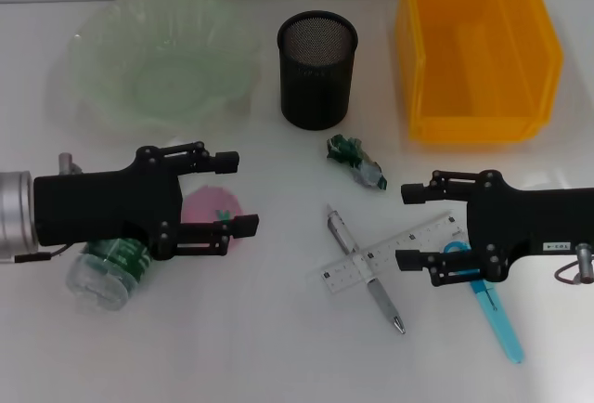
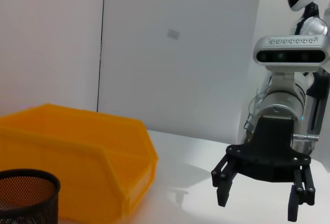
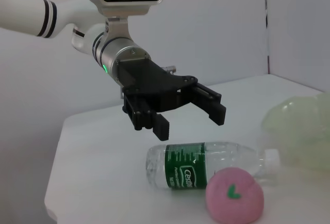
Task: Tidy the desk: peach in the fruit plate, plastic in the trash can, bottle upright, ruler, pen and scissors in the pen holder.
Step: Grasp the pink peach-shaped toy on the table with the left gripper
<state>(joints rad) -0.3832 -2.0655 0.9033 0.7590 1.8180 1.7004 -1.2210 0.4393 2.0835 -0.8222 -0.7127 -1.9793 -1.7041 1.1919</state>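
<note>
White surface (image 1: pixel 278 347), head view: left claw (image 1: pixel 237 194) hangs wide open and empty above the pink peach (image 1: pixel 212 208), not yet gripping; it should descend and close. Right claw (image 1: pixel 408 227) gapes empty above the ruler (image 1: pixel 390 254). Right wrist view: peach touches the fallen bottle (image 3: pixel 206 164).

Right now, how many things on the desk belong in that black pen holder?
3: the ruler and pen crossing at centre, and blue scissors partly under the right gripper. None appear hidden.
</note>
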